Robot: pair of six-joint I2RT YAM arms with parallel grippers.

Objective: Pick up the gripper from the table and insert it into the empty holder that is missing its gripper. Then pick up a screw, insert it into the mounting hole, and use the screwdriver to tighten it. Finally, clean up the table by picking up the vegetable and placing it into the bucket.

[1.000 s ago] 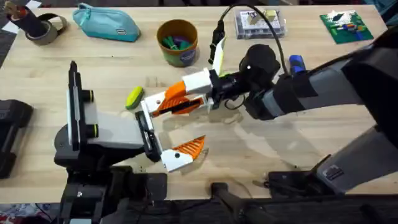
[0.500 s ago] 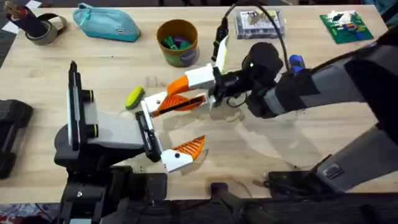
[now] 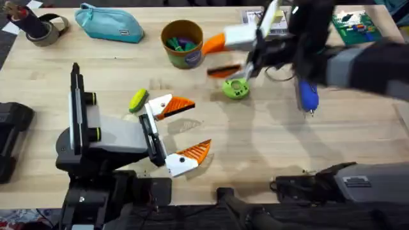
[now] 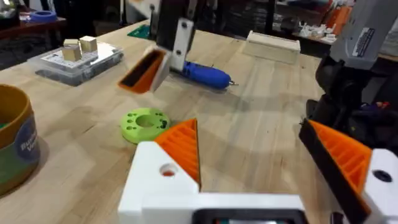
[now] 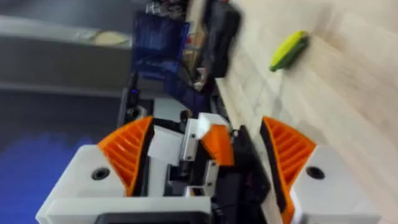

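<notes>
The right gripper [image 3: 233, 57] hovers over the far side of the bench [image 3: 268, 147], jaws wide and holding nothing, near the screwdriver [image 3: 308, 96]. The gripper [image 3: 176, 106] sits in the holder [image 3: 158, 104] on the left arm, seemingly awaiting its screw. Open bench lies between.

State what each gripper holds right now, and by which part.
Nothing is held: the left gripper and the right gripper are both open, with nothing between their fingers.
</notes>
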